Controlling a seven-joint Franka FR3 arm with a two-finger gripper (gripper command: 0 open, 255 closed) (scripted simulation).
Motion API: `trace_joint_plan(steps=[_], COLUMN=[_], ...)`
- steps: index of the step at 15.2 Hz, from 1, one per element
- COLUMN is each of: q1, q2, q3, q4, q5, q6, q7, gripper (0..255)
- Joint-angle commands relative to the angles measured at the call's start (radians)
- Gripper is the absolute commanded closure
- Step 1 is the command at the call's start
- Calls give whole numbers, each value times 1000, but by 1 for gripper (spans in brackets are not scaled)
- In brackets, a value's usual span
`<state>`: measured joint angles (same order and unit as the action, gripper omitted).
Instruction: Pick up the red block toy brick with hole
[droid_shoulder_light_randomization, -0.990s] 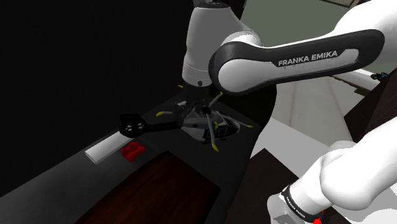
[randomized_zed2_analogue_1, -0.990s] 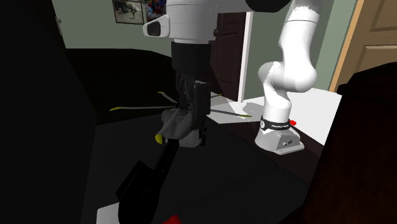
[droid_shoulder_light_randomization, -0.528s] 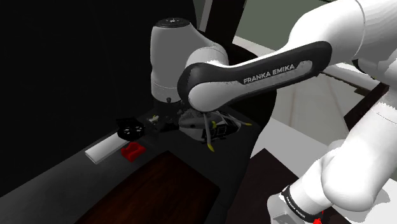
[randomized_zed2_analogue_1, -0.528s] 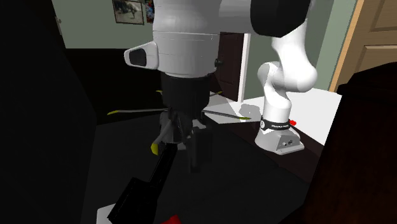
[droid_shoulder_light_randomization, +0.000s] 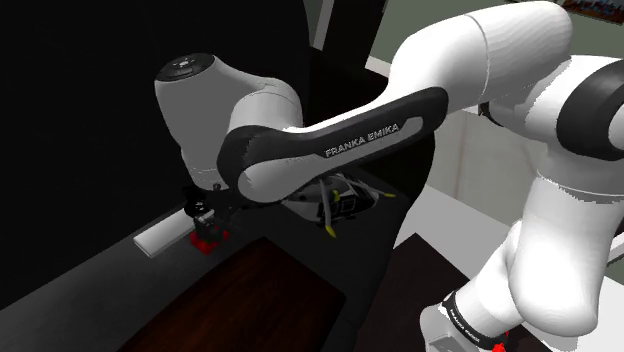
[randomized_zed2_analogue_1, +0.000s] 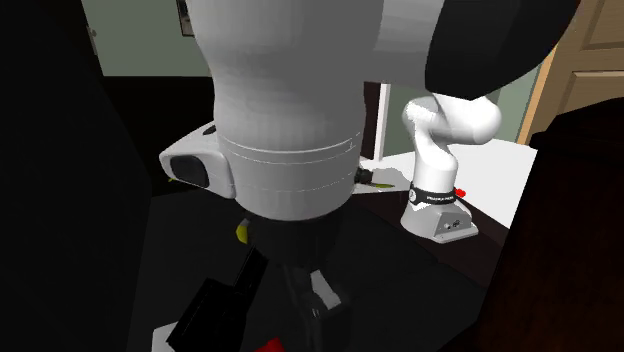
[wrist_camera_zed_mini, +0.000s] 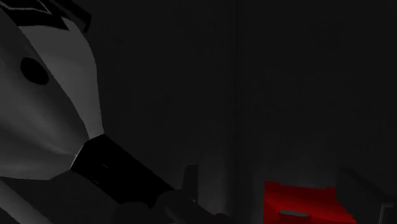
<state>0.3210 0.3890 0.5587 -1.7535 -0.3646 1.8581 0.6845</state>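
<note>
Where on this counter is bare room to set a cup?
Bare: the dark counter at the shoulder view's lower left, bordered by the white block and the brown panel. Crowded: around the red brick, toward the drone.

1 white slab (droid_shoulder_light_randomization: 160, 235) is set just beside the red brick (droid_shoulder_light_randomization: 210, 241), shoulder view's left; yellow-tipped toy (droid_shoulder_light_randomization: 345, 200) noted near, right.

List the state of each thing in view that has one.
red brick: lying flat on the dark surface, not lifted.
gripper: low, directly above the brick; open or shut cannot be told.
white flat block: lying flat beside the brick.
toy with yellow tips: resting on the surface behind the arm.
</note>
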Motion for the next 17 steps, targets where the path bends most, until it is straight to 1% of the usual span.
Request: trace_joint_plan(steps=[1, 6, 8, 9, 17], q1=[-3, 4, 5, 4, 4], q2=[55, 90, 94, 92, 92], q3=[3, -10, -11, -11, -11], q4=[-1, -22, -24, -25, -27], q5=[-12, -38, -41, -40, -40], q6=[189, 238, 244, 244, 245], q7=[2, 22, 24, 23, 24], gripper=[0, 0, 0, 255, 255])
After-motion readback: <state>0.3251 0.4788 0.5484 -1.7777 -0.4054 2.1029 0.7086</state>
